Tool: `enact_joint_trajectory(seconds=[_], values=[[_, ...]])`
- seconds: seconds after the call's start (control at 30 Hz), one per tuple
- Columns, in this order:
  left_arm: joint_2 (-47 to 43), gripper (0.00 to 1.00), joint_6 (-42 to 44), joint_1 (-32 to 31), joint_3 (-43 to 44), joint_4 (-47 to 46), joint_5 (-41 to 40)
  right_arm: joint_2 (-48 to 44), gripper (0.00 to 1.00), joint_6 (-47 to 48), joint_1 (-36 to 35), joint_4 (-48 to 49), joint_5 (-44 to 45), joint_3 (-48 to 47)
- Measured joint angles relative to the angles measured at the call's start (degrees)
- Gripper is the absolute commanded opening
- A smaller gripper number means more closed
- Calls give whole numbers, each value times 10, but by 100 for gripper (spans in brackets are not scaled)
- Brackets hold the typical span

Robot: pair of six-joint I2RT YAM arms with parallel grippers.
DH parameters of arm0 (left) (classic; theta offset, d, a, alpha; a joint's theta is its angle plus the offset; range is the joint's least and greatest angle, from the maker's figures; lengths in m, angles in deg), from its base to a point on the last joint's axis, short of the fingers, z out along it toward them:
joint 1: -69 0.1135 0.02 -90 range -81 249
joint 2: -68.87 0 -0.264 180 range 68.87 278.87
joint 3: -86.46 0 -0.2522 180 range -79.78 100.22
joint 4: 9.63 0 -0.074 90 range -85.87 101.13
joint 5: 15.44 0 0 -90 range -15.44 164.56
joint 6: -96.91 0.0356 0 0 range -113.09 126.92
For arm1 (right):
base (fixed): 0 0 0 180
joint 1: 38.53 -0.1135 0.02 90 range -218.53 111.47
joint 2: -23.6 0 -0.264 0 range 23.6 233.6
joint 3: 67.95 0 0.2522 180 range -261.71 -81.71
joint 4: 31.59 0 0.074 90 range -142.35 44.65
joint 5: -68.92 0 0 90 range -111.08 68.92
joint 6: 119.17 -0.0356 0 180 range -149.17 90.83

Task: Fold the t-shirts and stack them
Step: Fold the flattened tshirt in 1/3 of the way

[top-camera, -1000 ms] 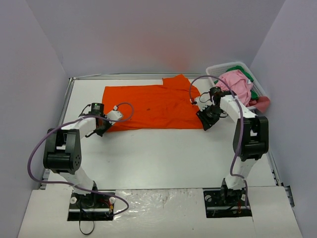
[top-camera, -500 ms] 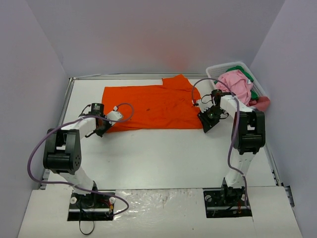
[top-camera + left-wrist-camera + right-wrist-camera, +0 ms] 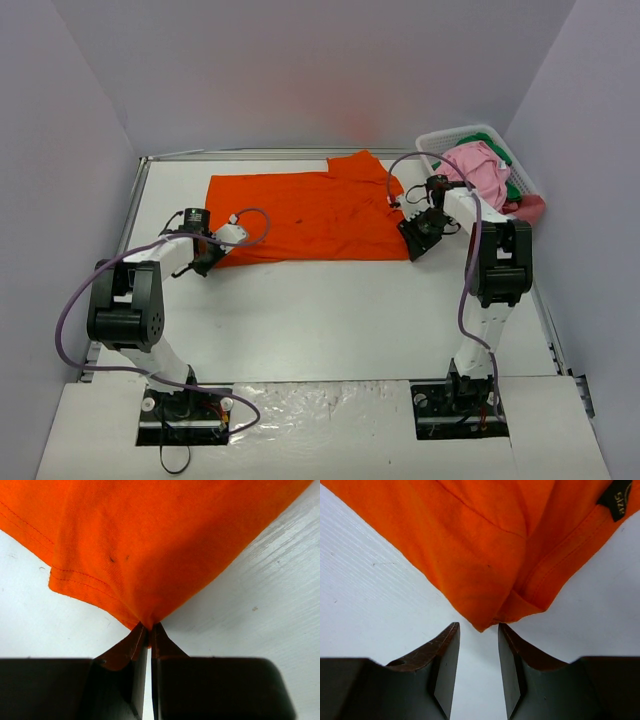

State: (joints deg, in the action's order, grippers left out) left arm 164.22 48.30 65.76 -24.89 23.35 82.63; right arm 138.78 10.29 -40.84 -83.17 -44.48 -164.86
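Right hand (image 3: pixel 478 626) has neared the soft, creased orange t-shirt (image 3: pixel 300 215).

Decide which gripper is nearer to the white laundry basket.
Right. The right gripper is close beside the basket, open at the orange t-shirt's corner on that side; the left gripper is far across the table, shut on the opposite corner.
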Motion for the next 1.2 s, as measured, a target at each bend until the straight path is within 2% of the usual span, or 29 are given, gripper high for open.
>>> enact_joint_trajectory(seconds=[0.53, 0.63, 0.67, 0.7, 0.77, 1.03, 1.2], values=[[0, 2, 0, 0, 0, 0, 0, 13, 33, 11, 8, 0, -18, -4], [0, 2, -1, 0, 0, 0, 0, 19, 27, 11, 8, 0, -23, -4], [0, 2, -1, 0, 0, 0, 0, 21, 15, 12, 8, 0, -24, -4], [0, 2, -1, 0, 0, 0, 0, 21, 8, 14, 8, 1, -24, -4], [0, 2, -1, 0, 0, 0, 0, 22, 0, 13, 8, 1, -26, -4], [-4, 2, 6, 0, -2, 2, 0, 23, 0, 11, 8, 1, -24, -4], [-55, 2, 33, 6, -28, 12, -2, 4, 0, 13, 12, -5, -15, 2]])
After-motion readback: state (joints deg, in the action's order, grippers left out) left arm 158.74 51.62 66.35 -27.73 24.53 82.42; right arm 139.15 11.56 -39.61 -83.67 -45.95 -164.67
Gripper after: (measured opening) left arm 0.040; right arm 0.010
